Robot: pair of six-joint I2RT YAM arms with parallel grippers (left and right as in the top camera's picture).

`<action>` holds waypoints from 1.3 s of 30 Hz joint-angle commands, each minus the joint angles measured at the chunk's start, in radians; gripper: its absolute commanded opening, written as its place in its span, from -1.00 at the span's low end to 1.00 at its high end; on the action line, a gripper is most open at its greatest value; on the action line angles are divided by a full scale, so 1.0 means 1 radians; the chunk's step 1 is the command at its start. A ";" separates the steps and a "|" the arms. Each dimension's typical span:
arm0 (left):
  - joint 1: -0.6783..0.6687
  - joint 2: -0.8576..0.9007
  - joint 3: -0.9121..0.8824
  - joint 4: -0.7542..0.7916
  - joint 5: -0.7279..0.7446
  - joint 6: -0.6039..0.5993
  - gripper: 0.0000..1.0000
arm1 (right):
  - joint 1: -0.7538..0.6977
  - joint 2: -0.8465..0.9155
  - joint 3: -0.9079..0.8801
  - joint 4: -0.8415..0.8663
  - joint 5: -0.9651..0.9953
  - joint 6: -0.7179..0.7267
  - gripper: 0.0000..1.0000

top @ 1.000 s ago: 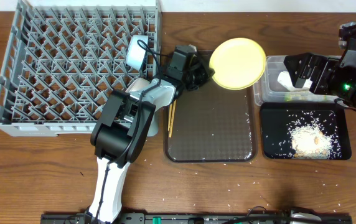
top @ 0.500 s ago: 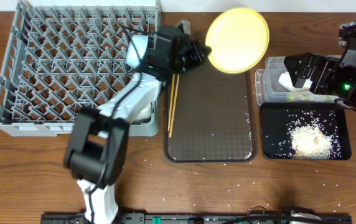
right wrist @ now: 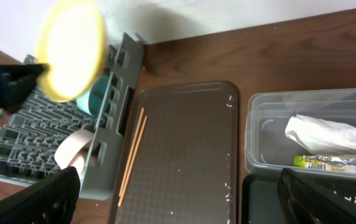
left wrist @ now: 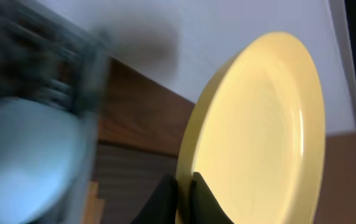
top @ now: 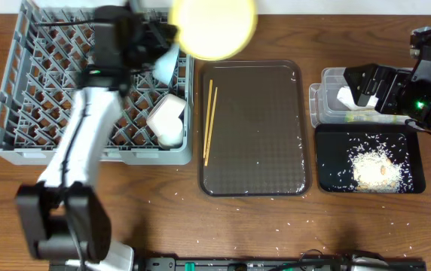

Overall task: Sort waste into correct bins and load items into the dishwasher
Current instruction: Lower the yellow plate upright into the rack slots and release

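Overhead: my left gripper (top: 152,35) is pinched shut on the rim of the yellow plate (top: 214,28), over the dish rack (top: 19,98) corner by the blue bowl (top: 166,64). Next I'd slot it upright between pegs. My right gripper (top: 362,84) is wide open, empty.

Dish rack (top: 42,90) at table's (top: 351,226) far left. Serving tray (top: 261,143) just right of rack, centre. Chopsticks (top: 209,124) on serving tray, along its left edge. Tub (top: 315,98) right of serving tray, far side; shallow tray (top: 328,162) directly near side of tub. Napkin (right wrist: 327,134) and wrapper (right wrist: 333,163) in tub. Rice scraps (top: 377,167) in shallow tray. Bowl (top: 164,66) in rack at right edge, second bowl (top: 166,113) just nearer. Plate (top: 214,26) above rack's far right corner.
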 commanded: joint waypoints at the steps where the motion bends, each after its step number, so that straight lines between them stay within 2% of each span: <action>1: 0.097 -0.099 0.006 -0.080 -0.007 0.159 -0.85 | -0.012 0.000 0.013 -0.001 -0.008 0.003 0.98; 4: 0.163 -0.146 0.006 -0.163 -0.078 0.233 -0.85 | -0.012 0.000 0.013 -0.001 -0.008 0.003 0.98; 9: 0.232 -0.194 0.006 -0.281 -0.283 0.365 -0.85 | -0.012 0.000 0.012 -0.001 -0.008 0.003 0.99; 14: 0.241 -0.190 -0.010 -0.311 -0.499 0.457 -0.85 | -0.012 0.000 0.013 -0.001 -0.008 0.003 0.99; 17: 0.241 -0.187 -0.031 -0.296 -0.569 0.484 -0.85 | -0.012 0.000 0.013 -0.001 -0.008 0.003 0.98; 26: 0.241 -0.182 -0.078 -0.227 -0.699 0.555 -0.85 | -0.012 0.000 0.013 -0.001 -0.008 0.003 0.98; 39: 0.241 -0.129 -0.137 -0.146 -0.702 0.581 -0.85 | -0.012 0.000 0.012 -0.001 -0.008 0.003 0.99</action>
